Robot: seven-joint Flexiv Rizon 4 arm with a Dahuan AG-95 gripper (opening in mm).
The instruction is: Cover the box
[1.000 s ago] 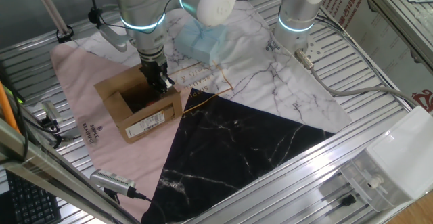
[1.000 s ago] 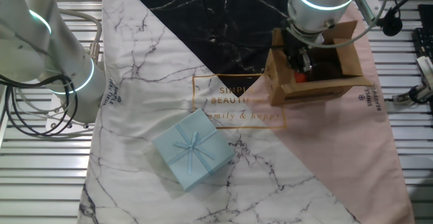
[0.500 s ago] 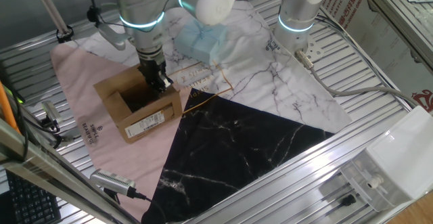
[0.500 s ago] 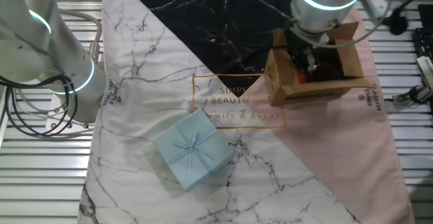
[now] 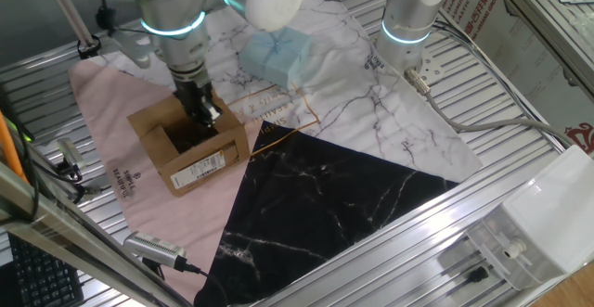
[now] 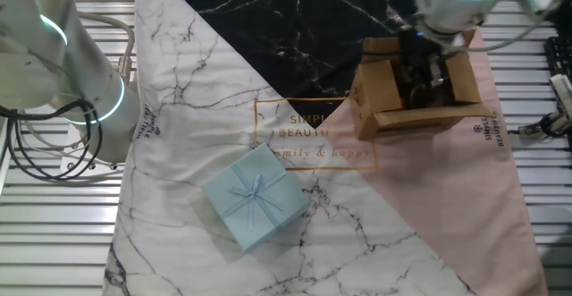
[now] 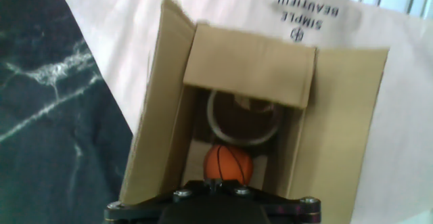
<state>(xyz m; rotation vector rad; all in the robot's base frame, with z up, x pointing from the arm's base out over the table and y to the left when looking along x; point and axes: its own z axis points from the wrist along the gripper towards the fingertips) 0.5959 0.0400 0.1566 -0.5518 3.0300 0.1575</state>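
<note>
In one fixed view, our hand (image 5: 204,112) reaches down into the open top of the box (image 5: 190,149), which sits directly below it on the pink part of the cloth (image 5: 102,121) spread over the worktop (image 5: 520,131). From here we cannot tell whether the fingers are apart or together. The pale blue package (image 5: 278,55) lies beyond the hand, well apart from the box. The risk we see: the box looks light and nothing pins it, so a sideways sweep against a flap could drag the whole carton across the cloth instead of folding the flap.

In the other fixed view, our hand (image 6: 427,63) sits over the box (image 6: 402,95), with one flap (image 6: 377,88) on the side toward the marble print half raised and the far one splayed outward. If we push the raised flap from too low, it may buckle or spring back up once released.

In the hand view, only the black base of the hand shows at the bottom edge, so finger spacing stays unknown. Just ahead of it, one flap (image 7: 250,65) is already folded inward over the cavity, where an orange ball (image 7: 229,164) and a pale ring (image 7: 245,119) lie. We judge that a finger dipping too deep could strike these contents, or a flap could catch on them and stand proud.
</note>
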